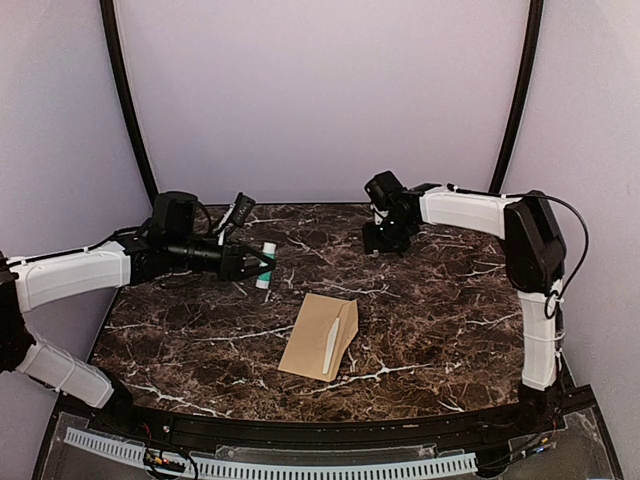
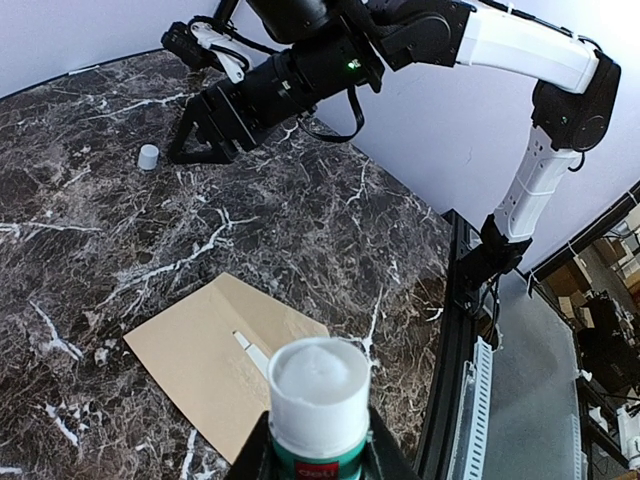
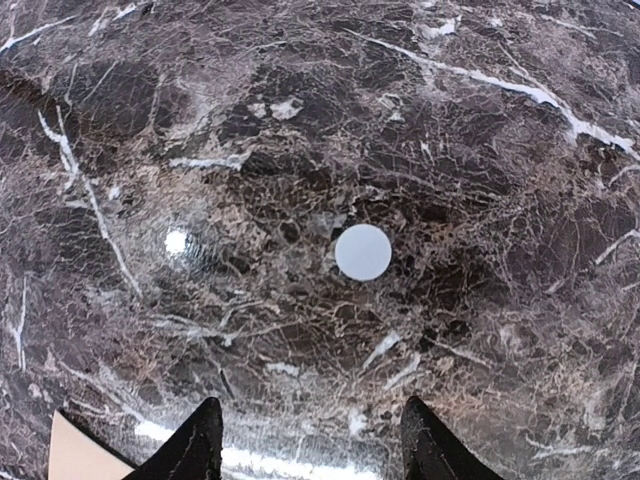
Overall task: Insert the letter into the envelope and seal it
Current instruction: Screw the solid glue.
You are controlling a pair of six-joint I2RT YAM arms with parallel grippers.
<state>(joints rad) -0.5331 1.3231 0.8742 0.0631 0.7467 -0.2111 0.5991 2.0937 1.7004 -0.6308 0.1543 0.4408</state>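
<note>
We see the envelope [image 1: 318, 335] lying flat near the middle of the tabletop [image 1: 450, 330], between the two arms and touched by neither. Its flap is folded open toward the right arm's side. No separate letter lies anywhere on the stone, so we judge it is already inside. A thin pale sliver shows along the flap fold, but we cannot tell whether that is the letter's edge. The left jaws are clamped on a glue stick [image 2: 320, 400], held off to the left of the envelope and above the tabletop. Its uncapped white end faces outward, which reads to us as glue kept ready for the flap. The small white cap [image 3: 363, 252] stands alone on the far side of the tabletop, well apart from the envelope, where it cannot get in the way of sealing. The right jaws hang just short of the cap, apart, with nothing between them and bare marble below. We take it that the right arm [image 1: 470, 210] is reaching to grip the cap.
</note>
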